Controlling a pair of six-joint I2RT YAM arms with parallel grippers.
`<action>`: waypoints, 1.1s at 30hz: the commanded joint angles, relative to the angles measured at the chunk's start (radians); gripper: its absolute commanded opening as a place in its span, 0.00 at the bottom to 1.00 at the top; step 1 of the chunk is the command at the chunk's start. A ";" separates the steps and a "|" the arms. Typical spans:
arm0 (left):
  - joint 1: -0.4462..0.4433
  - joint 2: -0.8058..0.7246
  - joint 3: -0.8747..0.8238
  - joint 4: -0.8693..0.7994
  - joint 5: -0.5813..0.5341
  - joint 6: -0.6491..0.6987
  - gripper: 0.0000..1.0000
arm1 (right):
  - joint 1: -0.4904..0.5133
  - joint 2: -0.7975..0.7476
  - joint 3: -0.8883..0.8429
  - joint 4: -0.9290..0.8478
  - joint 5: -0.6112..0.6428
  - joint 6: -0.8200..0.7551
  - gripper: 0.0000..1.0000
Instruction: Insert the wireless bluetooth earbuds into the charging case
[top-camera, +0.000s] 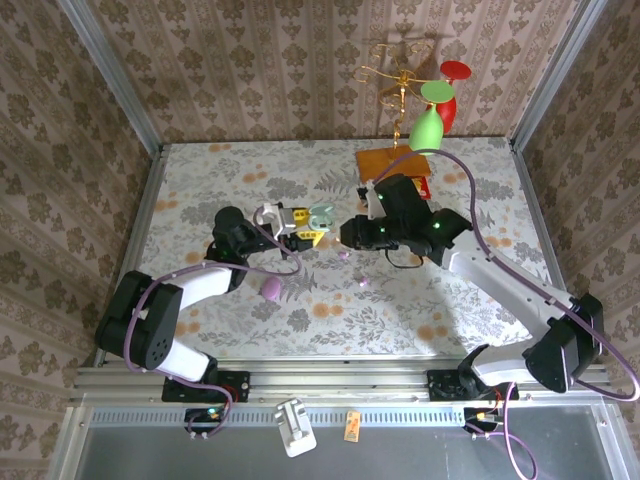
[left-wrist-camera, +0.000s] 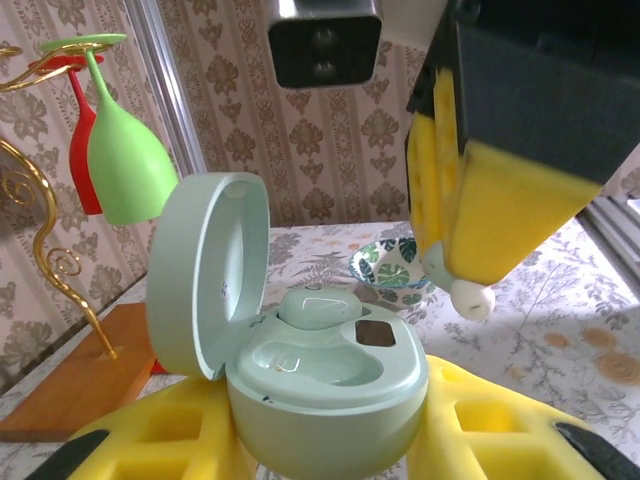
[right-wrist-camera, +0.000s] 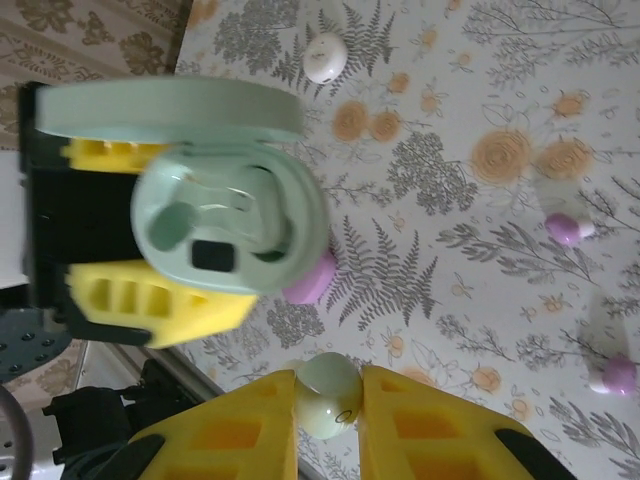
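The right end effector (right-wrist-camera: 328, 415) was clenched on a mint earbud (right-wrist-camera: 328, 393), which was pinched between its yellow fingers (right-wrist-camera: 240, 430) at the bottom centre of the right wrist view. In the left wrist view the whitish tip of this earbud protruded below the same yellow pads. It sat right of centre, above and to the right of the case, and was not touching it.

The left end effector (left-wrist-camera: 330, 440) was grasping the charging case (left-wrist-camera: 320, 390) between its own yellow fingers (left-wrist-camera: 150, 440) at the bottom centre of the left wrist view. The lid (left-wrist-camera: 205, 270) stood open, raised on the left side. A seated earbud (left-wrist-camera: 318, 305) rested in the rear socket, with a dark rectangle just beside it on the right.

In the top external view both end effectors met near the centre of the floral table (top-camera: 500, 190). A lilac case (top-camera: 271, 290) lay on the table below and to the left of them. The right wrist view showed two lilac earbuds (right-wrist-camera: 563, 230) lying apart near the right edge. A whitish earbud (right-wrist-camera: 325, 57) lay at the top centre of that view. A glass rack (top-camera: 400, 85) holding green and red glasses stood at the upper right of the top external view.
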 joint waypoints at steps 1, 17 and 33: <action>-0.004 -0.007 0.027 -0.064 -0.050 0.104 0.21 | 0.008 0.047 0.052 -0.018 -0.002 -0.038 0.21; -0.048 -0.012 0.021 -0.166 -0.094 0.236 0.21 | 0.027 0.156 0.158 0.002 0.011 -0.046 0.21; -0.052 -0.030 0.023 -0.204 -0.092 0.260 0.21 | 0.025 0.234 0.209 -0.047 -0.003 -0.075 0.21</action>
